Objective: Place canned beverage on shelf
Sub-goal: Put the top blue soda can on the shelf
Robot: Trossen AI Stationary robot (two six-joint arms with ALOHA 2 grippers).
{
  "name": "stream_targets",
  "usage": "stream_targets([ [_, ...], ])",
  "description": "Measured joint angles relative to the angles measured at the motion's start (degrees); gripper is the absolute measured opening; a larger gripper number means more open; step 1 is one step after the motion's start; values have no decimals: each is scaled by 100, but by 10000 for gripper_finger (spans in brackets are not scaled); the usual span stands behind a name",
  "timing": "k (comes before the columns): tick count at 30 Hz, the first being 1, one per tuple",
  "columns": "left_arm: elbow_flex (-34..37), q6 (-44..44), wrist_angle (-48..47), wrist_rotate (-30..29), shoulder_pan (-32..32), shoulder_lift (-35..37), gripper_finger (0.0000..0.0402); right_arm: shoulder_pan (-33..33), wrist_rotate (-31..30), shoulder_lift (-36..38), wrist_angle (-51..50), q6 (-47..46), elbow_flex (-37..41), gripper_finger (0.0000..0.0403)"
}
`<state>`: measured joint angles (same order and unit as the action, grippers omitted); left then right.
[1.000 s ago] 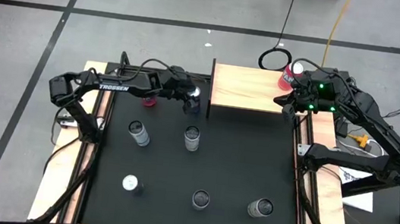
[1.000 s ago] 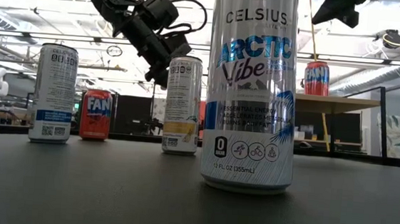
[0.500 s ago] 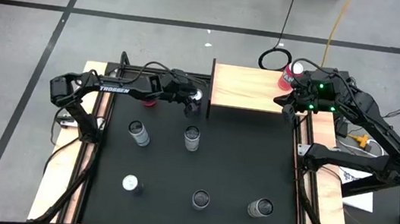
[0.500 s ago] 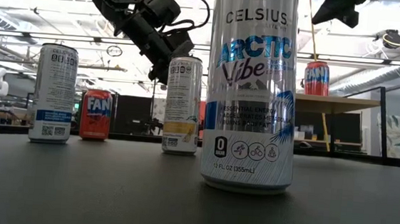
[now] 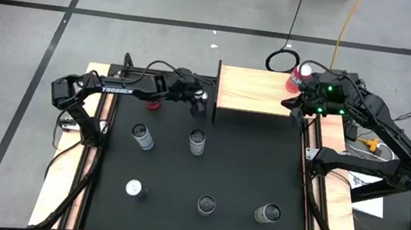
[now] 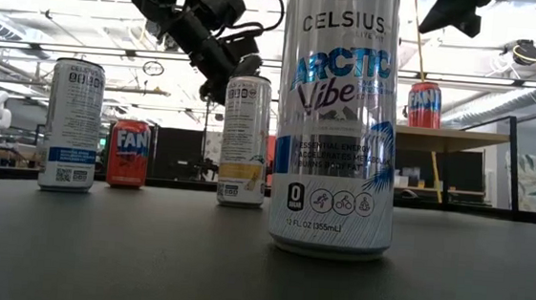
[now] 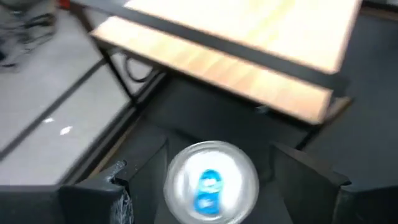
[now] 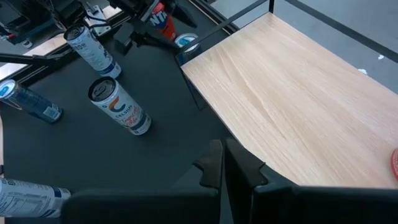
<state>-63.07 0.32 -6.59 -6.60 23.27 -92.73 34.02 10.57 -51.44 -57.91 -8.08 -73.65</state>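
Can (image 7: 211, 184) stands upright, top up, between the left pincer's (image 7: 214, 186) spread fingers, ungrasped, beside shelf (image 5: 259, 92).

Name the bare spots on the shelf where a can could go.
The shelf top is bare wood across its left and middle. Only its far right corner is crowded: a red can stands there beside the right end effector. The left end effector hangs off the left edge.
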Motion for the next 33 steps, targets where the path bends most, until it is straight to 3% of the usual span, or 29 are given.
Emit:
stream_targets([
  [8,-4,-4,-262,-75,18,0,279,-2,0,0,-99,22,0,0],
  [26,-8,-304,-251,664,201,-73,279,-2,0,0,-86,26,0,0],
  [33,-26,-305,-23,630,238,-276,279,-1,0,0,-85,26,0,0],
])
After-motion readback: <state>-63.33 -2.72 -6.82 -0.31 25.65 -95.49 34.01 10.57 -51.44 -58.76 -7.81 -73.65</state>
